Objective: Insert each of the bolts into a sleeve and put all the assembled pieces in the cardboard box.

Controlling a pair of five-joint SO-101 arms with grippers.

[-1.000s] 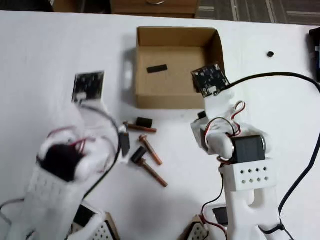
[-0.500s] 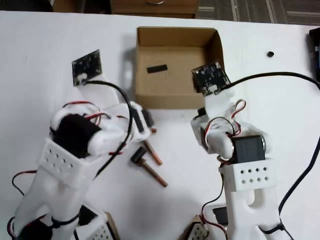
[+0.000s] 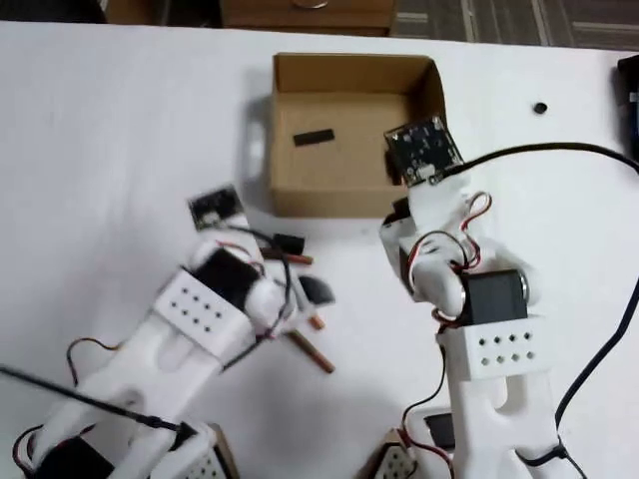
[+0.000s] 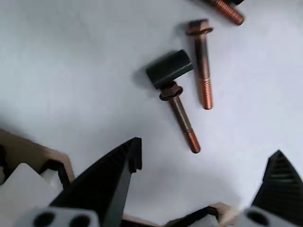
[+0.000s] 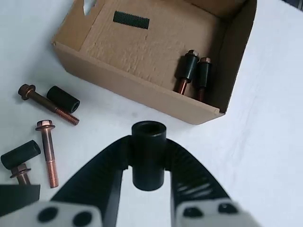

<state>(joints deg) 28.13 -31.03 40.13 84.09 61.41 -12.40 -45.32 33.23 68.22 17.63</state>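
The open cardboard box (image 5: pixel 142 87) has two assembled bolt-and-sleeve pieces (image 5: pixel 193 71) lying in one corner. My right gripper (image 5: pixel 148 158) hovers just in front of the box, shut on a black sleeve (image 5: pixel 149 135) held upright. Loose copper bolts (image 4: pixel 201 61) and a black sleeve (image 4: pixel 169 69) lie on the white table. Another bolt (image 4: pixel 182 118) lies with its head touching that sleeve. My left gripper (image 4: pixel 203 163) hangs open above these parts with nothing between its fingers. From above, the left arm (image 3: pixel 215 309) covers part of the bolts near the box (image 3: pixel 344 62).
A flat black strip (image 3: pixel 314 138) lies on the box floor. One more bolt (image 5: pixel 47 104) and sleeve (image 5: pixel 63 98) rest close to the box's front wall. A small black object (image 3: pixel 540 107) sits far right on the table. The right arm's cable (image 3: pixel 559 150) arcs across there.
The left arm has swung in from the left and dropped over the loose bolts, its wrist now pointing down at them. The right arm has barely shifted, still holding the sleeve.
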